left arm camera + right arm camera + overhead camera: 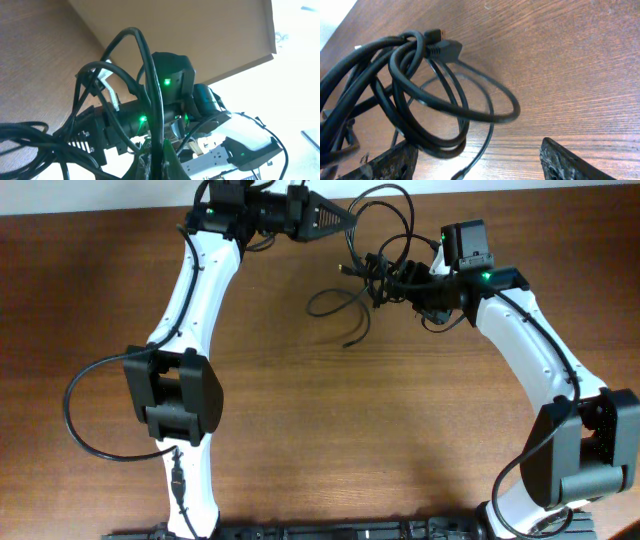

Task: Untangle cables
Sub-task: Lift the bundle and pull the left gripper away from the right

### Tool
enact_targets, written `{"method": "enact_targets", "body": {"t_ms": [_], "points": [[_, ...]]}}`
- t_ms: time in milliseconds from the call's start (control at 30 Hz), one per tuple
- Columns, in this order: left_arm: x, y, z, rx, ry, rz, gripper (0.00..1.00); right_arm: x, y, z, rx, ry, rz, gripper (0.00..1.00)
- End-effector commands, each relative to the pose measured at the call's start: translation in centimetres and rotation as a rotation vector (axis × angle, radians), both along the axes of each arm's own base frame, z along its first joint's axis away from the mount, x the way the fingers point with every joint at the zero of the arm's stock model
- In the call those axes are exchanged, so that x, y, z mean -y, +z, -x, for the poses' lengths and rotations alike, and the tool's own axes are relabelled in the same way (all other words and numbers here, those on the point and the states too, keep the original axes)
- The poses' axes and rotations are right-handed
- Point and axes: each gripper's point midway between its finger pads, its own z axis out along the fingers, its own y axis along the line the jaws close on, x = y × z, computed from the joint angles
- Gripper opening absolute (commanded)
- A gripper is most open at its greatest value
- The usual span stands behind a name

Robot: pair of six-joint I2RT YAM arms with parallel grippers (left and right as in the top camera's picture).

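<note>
The left gripper [343, 218] pinched a strand of the cables [376, 268], while the right gripper [479, 146] gaped wide, loops beside one finger.

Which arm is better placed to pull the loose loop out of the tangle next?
Probably right: the right gripper is open with the loose loop ahead of its fingers, while the left gripper looks shut on a strand of the cables.

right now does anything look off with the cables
Yes: the cables are a knot partly lifted off the table near its far edge. The left fingers pinch one strand; loops drape by one of the open right fingers, and a loose end trails on the wood.
</note>
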Motion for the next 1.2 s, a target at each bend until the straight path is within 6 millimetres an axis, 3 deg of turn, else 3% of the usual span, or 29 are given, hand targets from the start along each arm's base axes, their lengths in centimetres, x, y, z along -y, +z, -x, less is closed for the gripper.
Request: {"method": "enact_targets", "body": {"t_ms": [0,33,100,167,333,467,600,667,767,800,833,967,1033,1100,1167], "points": [[-0.1,1.4,-0.7,-0.005,0.082,-0.04,0.0,0.2,-0.1,-0.2,0.002,0.001,-0.017,0.76],[-0.2,0.0,-2.0,-0.051,0.174,-0.104,0.0,0.1,0.7,-0.3,0.007,0.017,-0.075,0.76],[-1.7,-4.9,-4.6,-0.19,0.412,-0.321,0.0,-0.6,2.8,-0.6,0.053,0.102,-0.207,0.75],[-2.3,-6.5,-4.7,-0.242,0.461,-0.392,0.0,-1.4,5.4,-0.8,0.134,0.21,-0.346,0.75],[0.6,-3.5,-1.4,-0.373,0.263,-0.251,0.0,-1.4,4.1,-1.5,0.144,0.166,-0.223,0.75],[1.9,1.1,0.9,-0.317,0.047,-0.092,0.0,-3.6,3.3,-1.1,0.139,0.186,-0.138,0.75],[2.0,3.7,0.6,-0.326,0.023,-0.052,0.0,-5.1,3.3,-0.6,0.17,0.263,-0.113,0.75],[1.9,6.3,0.9,-0.258,-0.017,-0.016,0.0,-4.7,2.8,-0.4,0.153,0.25,-0.087,0.72],[0.1,11.7,1.6,-0.077,0.003,0.07,0.0,-3.4,1.8,-0.4,0.122,0.202,-0.019,0.72],[-1.4,13.4,1.7,-0.029,0.04,0.113,0.0,-2.7,1.4,-0.3,0.106,0.182,0.016,0.72],[-2.5,14.0,1.4,-0.015,0.067,0.134,0.0,-2.4,1.1,-0.2,0.096,0.172,0.034,0.72],[-7.2,13.3,-2.4,-0.203,0.198,0.126,0.0,-2.3,1.0,0.0,0.085,0.171,0.036,0.72],[-8.4,13.9,-4.1,-0.253,0.271,0.179,0.0,-2.3,0.9,0.0,0.081,0.171,0.037,0.72],[-9.0,14.8,-5.1,-0.256,0.327,0.237,0.0,-2.3,0.8,0.2,0.074,0.171,0.038,0.72],[-7.9,14.8,-4.8,-0.258,0.309,0.239,0.0,-3.2,1.2,0.4,0.077,0.199,-0.013,0.72]]}}
